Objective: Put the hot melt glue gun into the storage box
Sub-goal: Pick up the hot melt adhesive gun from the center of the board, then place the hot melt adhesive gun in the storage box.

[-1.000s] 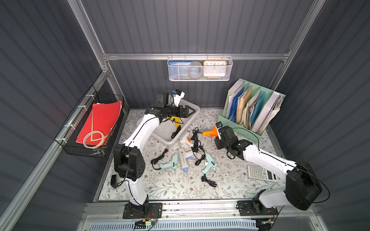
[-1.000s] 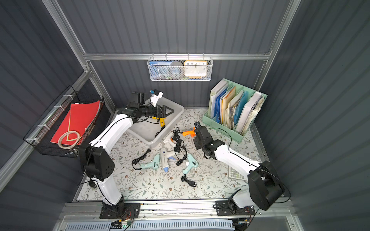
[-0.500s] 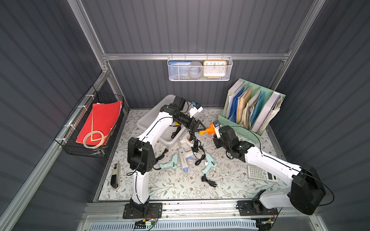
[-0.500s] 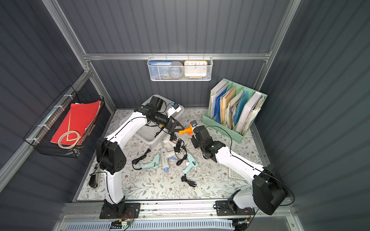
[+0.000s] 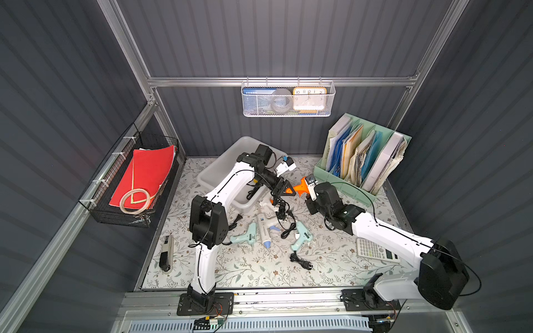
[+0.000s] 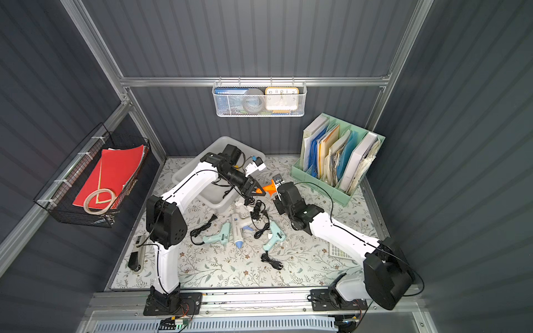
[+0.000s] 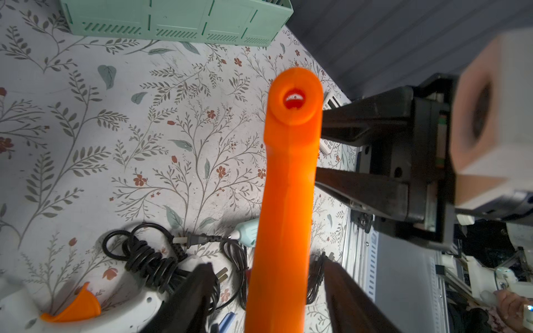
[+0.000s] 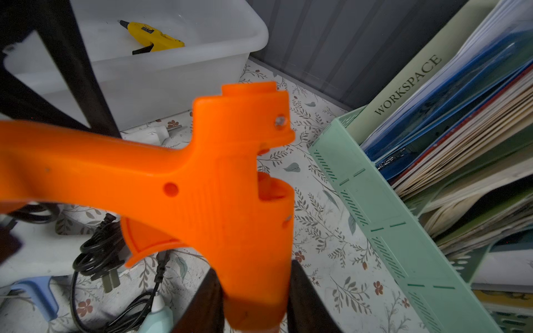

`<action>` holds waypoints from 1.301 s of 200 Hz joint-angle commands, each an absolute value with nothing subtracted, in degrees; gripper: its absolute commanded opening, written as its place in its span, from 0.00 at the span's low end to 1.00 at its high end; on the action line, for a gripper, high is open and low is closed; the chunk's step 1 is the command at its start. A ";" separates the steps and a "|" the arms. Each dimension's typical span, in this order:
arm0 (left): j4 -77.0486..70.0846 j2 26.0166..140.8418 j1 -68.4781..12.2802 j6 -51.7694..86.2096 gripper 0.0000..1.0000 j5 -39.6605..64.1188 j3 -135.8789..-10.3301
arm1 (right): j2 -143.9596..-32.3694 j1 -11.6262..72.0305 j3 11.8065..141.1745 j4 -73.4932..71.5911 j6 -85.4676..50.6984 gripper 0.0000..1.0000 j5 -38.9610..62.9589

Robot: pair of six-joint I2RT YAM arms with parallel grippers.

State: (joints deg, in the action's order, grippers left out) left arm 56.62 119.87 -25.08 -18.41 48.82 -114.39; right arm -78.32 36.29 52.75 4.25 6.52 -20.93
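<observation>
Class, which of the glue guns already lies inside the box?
The yellow glue gun, lying in the whitish box. The orange one is up in the right claw; the pale ones lie on the table.

The orange glue gun (image 8: 219,184) is matt moulded plastic, finely ribbed at the grip; the storage box (image 8: 173,77) is smooth, translucent plastic — faintly glossy. The file organiser (image 8: 375,207) is matt plastic, the hanging basket (image 5: 288,111) white-coated metal mesh
</observation>
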 commanded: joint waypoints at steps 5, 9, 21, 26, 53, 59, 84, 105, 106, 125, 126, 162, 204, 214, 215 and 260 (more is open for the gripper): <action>58.09 120.65 -25.09 -18.87 0.51 49.35 -116.45 | -76.78 36.93 52.32 2.24 6.33 0.00 -22.05; 58.01 120.63 -25.05 -18.79 0.48 49.36 -116.46 | -76.88 36.98 52.30 2.20 6.33 0.00 -22.11; 57.75 120.68 -25.05 -18.54 0.38 49.32 -116.50 | -76.76 37.18 52.33 2.14 6.21 0.00 -22.20; 57.59 120.68 -25.05 -18.34 0.34 49.31 -116.54 | -76.73 37.26 52.21 2.07 6.24 0.00 -22.28; 57.20 120.33 -25.05 -17.42 0.11 48.62 -116.72 | -76.52 37.74 52.12 2.00 6.32 0.00 -22.90; 57.01 120.16 -25.05 -17.21 0.05 48.34 -116.63 | -76.46 37.80 52.12 2.02 6.32 0.00 -23.03; 56.27 118.57 -25.05 -16.00 0.00 48.07 -115.65 | -75.84 38.00 52.01 1.69 6.33 0.00 -23.81; 52.23 115.86 -25.05 -12.79 0.00 46.75 -113.13 | -74.81 38.14 51.62 1.35 5.89 0.46 -24.57; 52.04 115.72 -25.00 -12.59 0.00 46.58 -113.04 | -74.76 38.14 51.56 1.33 5.85 0.48 -24.54; 47.76 112.94 -24.90 -9.59 0.00 44.82 -110.59 | -73.18 38.32 50.87 0.60 5.59 0.74 -24.69; 47.61 112.81 -24.89 -9.50 0.00 44.73 -110.49 | -73.06 38.36 50.88 0.52 5.56 0.75 -24.74; 39.70 107.71 -22.51 -1.77 0.00 41.43 -106.88 | -67.74 38.54 48.55 -2.48 4.64 0.99 -25.28; 24.32 99.04 -13.77 14.05 0.00 35.04 -97.97 | -63.69 38.54 48.16 -1.59 0.09 0.99 -26.37; 23.30 97.21 -12.48 15.71 0.00 29.26 -96.66 | -63.38 38.51 48.41 -0.88 -1.11 0.99 -26.45; 23.34 97.08 -12.39 15.85 0.00 28.60 -96.49 | -63.37 38.50 48.42 -0.83 -1.26 0.99 -26.45; 22.89 96.28 -4.41 23.19 0.00 21.72 -92.99 | -63.43 38.50 49.37 1.25 -5.83 0.99 -26.40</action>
